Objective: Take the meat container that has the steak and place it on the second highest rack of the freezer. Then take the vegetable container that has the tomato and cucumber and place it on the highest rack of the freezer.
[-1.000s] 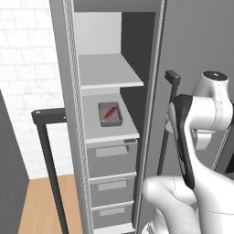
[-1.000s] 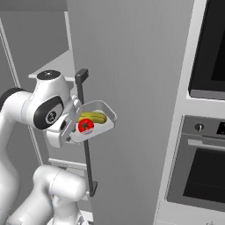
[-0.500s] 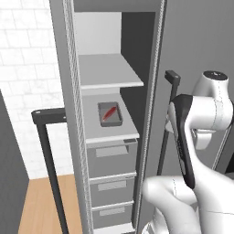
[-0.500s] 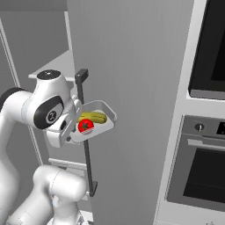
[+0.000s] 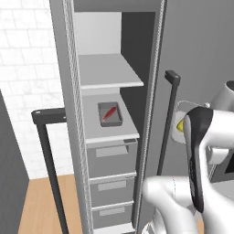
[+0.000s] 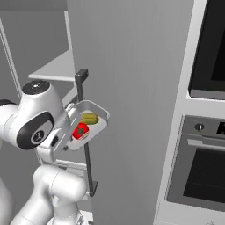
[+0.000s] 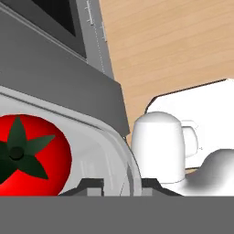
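Observation:
The meat container (image 5: pixel 110 114), a dark-grey tray holding the red steak (image 5: pixel 109 113), rests on the second highest rack (image 5: pixel 107 130) inside the open freezer (image 5: pixel 64 91). Above it sits the highest rack (image 5: pixel 107 73), bare. My gripper (image 6: pixel 70 137) is shut on the rim of the pale vegetable container (image 6: pixel 92 125), held in the air in front of the freezer door (image 6: pixel 132 66). Inside it lie the tomato (image 6: pixel 80 130) and the cucumber (image 6: pixel 89 118). In the hand view the tomato (image 7: pixel 27 155) is close up, and the container's rim (image 7: pixel 116 146) passes between my fingertips (image 7: pixel 91 184).
The door's long black bar handle (image 6: pixel 84 145) stands right behind the held tray. Grey drawers (image 5: pixel 112 153) fill the freezer below the racks. Black-glass ovens (image 6: pixel 206 176) are to the right. Another black handle (image 5: pixel 48 151) stands at the left.
The arm has shifted a little, so the vegetable container sits slightly lower and more to the left in the right base view. The meat container has not moved.

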